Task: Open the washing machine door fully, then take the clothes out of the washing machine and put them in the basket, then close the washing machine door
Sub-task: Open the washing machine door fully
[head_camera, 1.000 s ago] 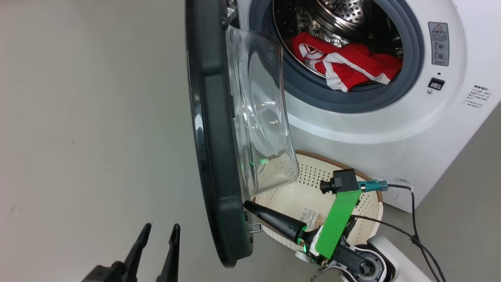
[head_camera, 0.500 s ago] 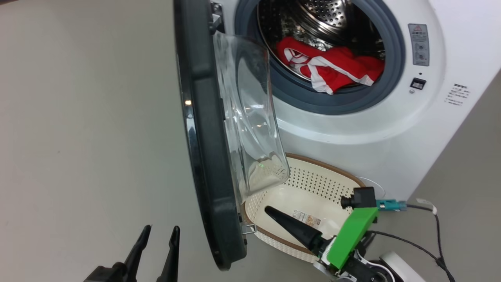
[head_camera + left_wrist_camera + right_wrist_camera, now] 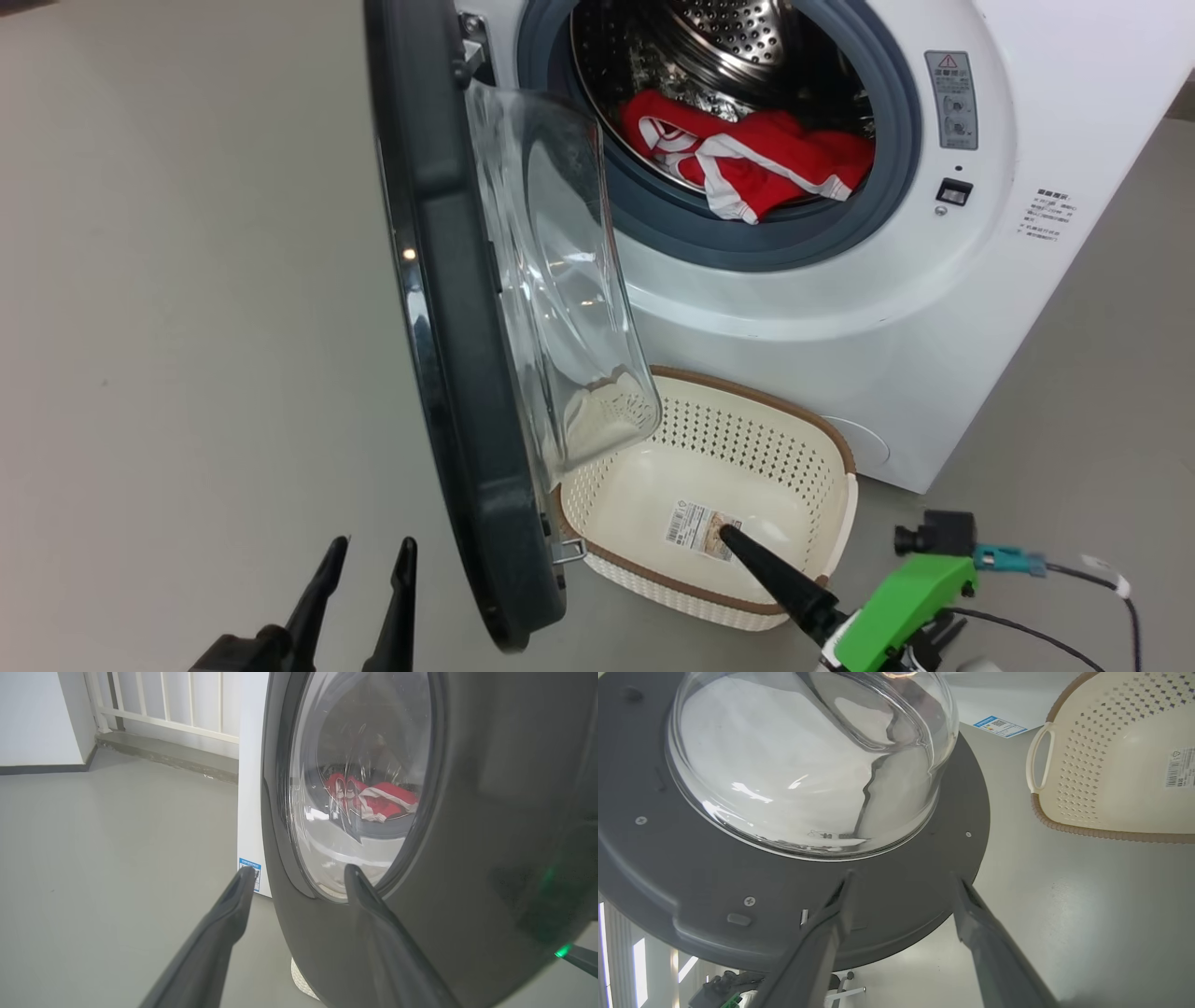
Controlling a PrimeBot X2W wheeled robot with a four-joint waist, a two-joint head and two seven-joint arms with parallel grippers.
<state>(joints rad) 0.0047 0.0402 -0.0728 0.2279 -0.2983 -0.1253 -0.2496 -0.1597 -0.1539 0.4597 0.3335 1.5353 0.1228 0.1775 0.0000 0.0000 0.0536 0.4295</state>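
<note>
Left gripper (image 3: 373, 546) low left, long dark tapered fingers spread wide, just outside the washing machine door (image 3: 439, 327). Door stands swung out, seen edge-on: glossy black rim, dark grey inner frame, clear bulging glass bowl (image 3: 551, 280). Clothes (image 3: 747, 163), red fabric with white stripes, lie crumpled in the perforated steel drum (image 3: 709, 37), behind the grey-blue gasket (image 3: 653, 224) of the white boxy washing machine (image 3: 840, 308). Basket (image 3: 747, 434), cream perforated plastic with a brown woven rim, sits on the grey floor (image 3: 187, 327) below the opening. Right gripper (image 3: 903, 877) spread wide, one fingertip over the basket's inside.
</note>
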